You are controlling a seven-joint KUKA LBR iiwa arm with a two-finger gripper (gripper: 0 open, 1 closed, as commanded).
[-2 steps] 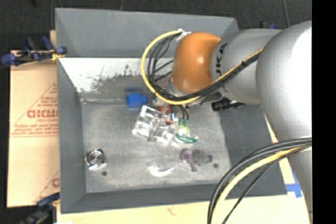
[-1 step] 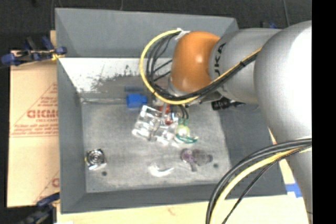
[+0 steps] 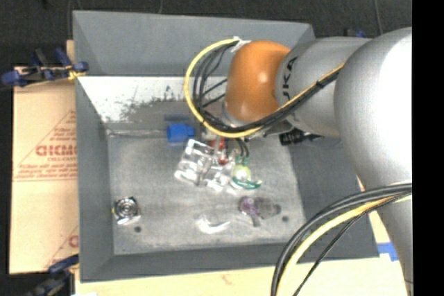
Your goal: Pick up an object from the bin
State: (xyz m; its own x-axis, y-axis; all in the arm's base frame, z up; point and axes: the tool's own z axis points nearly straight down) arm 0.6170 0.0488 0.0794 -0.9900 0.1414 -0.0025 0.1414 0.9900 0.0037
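Observation:
My gripper (image 3: 223, 149) hangs low over the middle of the bin, mostly hidden beneath the arm's orange cover. Directly below and left of it lies a clear, ridged plastic piece (image 3: 197, 164). A small green and white thing (image 3: 243, 177) rests just to the gripper's lower right. A blue block (image 3: 179, 131) sits against the back wall, up and left of the gripper.
A purple thing (image 3: 254, 208) and a thin white scrap (image 3: 212, 223) lie near the front of the bin floor. A round silver thing (image 3: 126, 209) sits in the front left corner. The arm and its cables cover the bin's right side.

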